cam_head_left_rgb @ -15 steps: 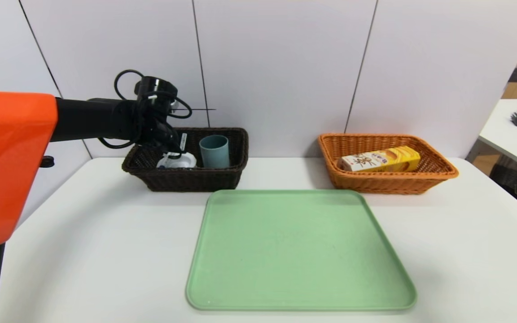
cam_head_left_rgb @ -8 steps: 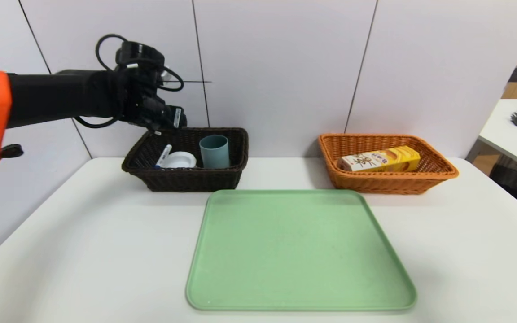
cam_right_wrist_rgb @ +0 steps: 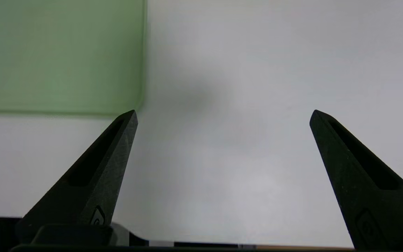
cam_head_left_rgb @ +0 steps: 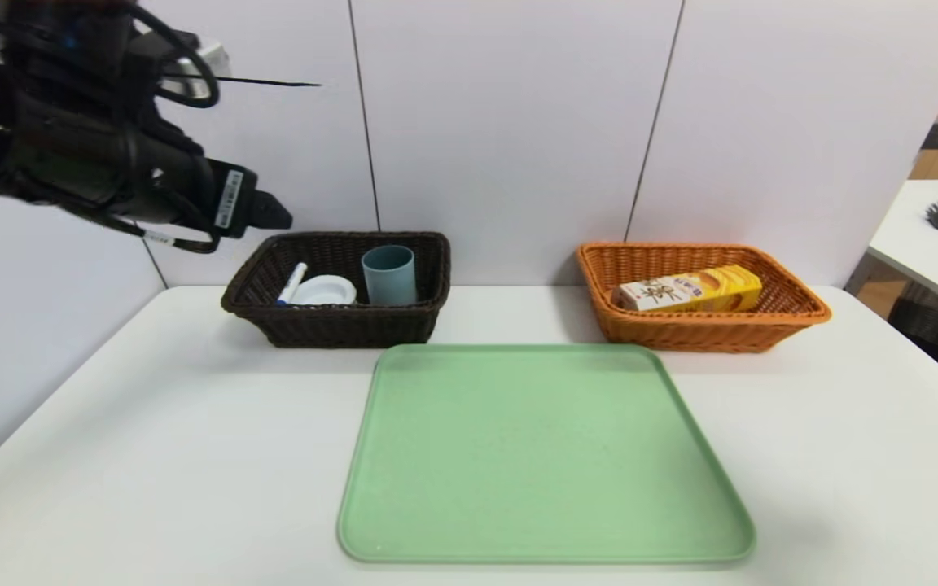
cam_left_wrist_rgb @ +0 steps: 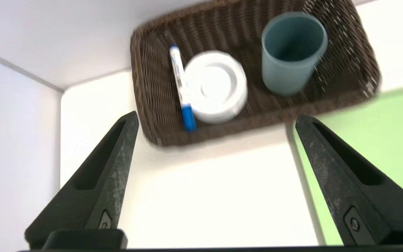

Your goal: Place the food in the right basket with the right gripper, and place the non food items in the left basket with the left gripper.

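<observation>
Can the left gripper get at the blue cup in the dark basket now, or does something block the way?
Probably yes. The left gripper hangs open above the dark basket, and the blue cup stands upright, apart from the marker and white roll.

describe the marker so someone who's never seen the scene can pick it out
Find the dark brown basket at the table's back left, behind the green tray. Three things lie in it; the marker is nearest its left wall, touching a white round piece. It's the only thin stick: white barrel, blue cap.
</observation>
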